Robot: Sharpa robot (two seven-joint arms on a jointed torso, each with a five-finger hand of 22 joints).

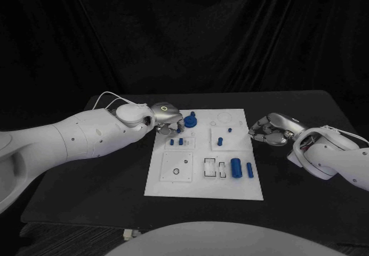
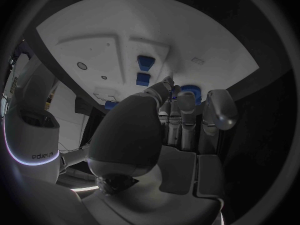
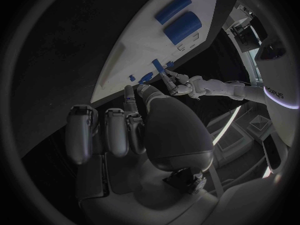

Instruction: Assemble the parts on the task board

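Observation:
The white task board [image 1: 206,184] lies in the middle of the table. My left hand [image 1: 165,120] is over its far left corner. There its thumb and fingertips [image 2: 177,96] close on a blue round part [image 1: 192,121] [image 2: 190,91], which they partly hide. My right hand [image 1: 269,129] hovers just off the board's right edge, fingers [image 3: 106,132] curled in, with nothing seen in them. Two small blue pegs [image 1: 176,142] stand near the left hand, and another peg [image 1: 220,141] stands mid-board. A thick blue cylinder [image 1: 236,166] [image 3: 182,26] and a slimmer one [image 1: 249,169] [image 3: 172,8] lie at the near right.
Empty slots [image 1: 210,167] and a square plate with a ring hole [image 1: 177,168] take up the board's near half. Bare black table [image 1: 92,186] surrounds the board on both sides. A white cable [image 1: 115,97] runs along the left arm.

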